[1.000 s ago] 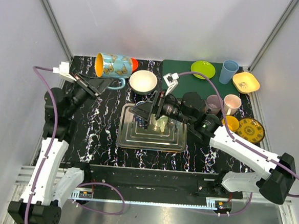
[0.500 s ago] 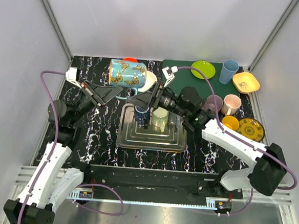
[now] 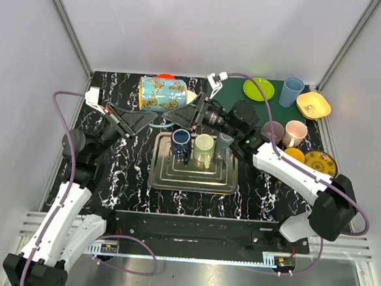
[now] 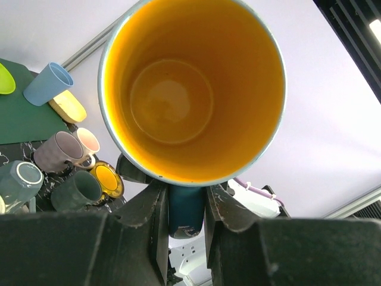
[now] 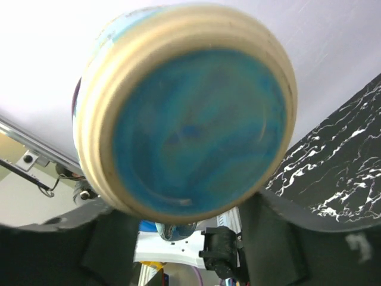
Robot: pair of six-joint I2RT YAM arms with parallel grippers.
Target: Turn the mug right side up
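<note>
The butterfly mug [image 3: 162, 93] hangs in the air on its side above the table's back. Its yellow mouth [image 4: 190, 89] faces my left arm. My left gripper [image 3: 148, 119] is shut on the mug's dark teal handle [image 4: 186, 211], which sits pinched between the fingers [image 4: 152, 217]. The mug's blue base [image 5: 190, 113] fills the right wrist view, blurred. My right gripper [image 3: 181, 113] is open, with its fingers [image 5: 280, 235] standing below the base; I cannot tell whether they touch it.
A clear tray [image 3: 168, 175] in the middle holds a dark blue mug [image 3: 180, 141], a pale green mug [image 3: 204, 146] and a grey cup [image 3: 224, 144]. A white bowl [image 3: 192, 98] sits behind the held mug. Plates, cups and mugs [image 3: 296, 132] crowd the back right.
My left gripper has lifted the butterfly mug off the back left and carried it right. My right gripper has risen from the tray and come up to the mug's base.
</note>
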